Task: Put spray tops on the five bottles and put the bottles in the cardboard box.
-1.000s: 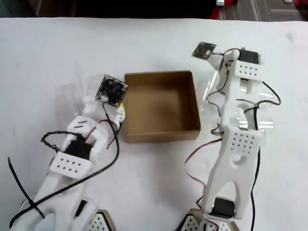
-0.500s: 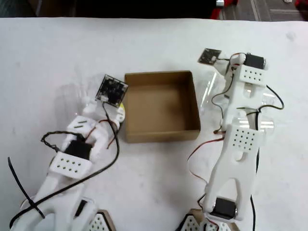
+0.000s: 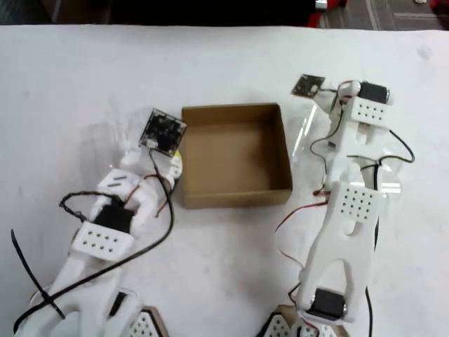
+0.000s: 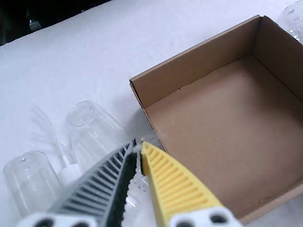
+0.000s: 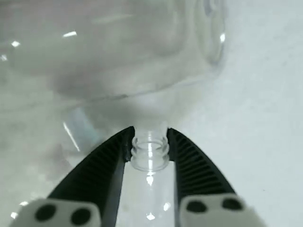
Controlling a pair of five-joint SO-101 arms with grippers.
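The right arm (image 3: 349, 210) has pushed its wrist a bit farther out and to the side over the white table (image 3: 70, 70) since a second ago. The left arm (image 3: 105, 232) has not moved.

Not much of the job looks done. The cardboard box (image 3: 235, 151) has nothing in it, and no bottle shows a spray top on it. So the tops and the packing are all still to do, as far as the pictures show.

The right gripper (image 5: 150, 132) has its two black fingers closed on a bare-neck bottle (image 5: 149, 153). The neck sits right between the fingers, with its screw rings showing. Just past the fingertips is a second clear bottle (image 5: 118, 47). The right arm is stretched out long, with its wrist tipped down to the table.

The left gripper (image 4: 138, 144) has its grey finger and yellow finger closed nearly tight together. It is too hard to tell if they pinch anything. Beside the grey finger is a round-ended bottle (image 4: 92, 127), and an outer bottle (image 4: 28, 182) is farther out on that side. A white spray top (image 4: 70, 172) with a thin tube lies between those two. The box floor is on the yellow finger's side. The left arm is bent, with its gripper low, just beside the box wall.
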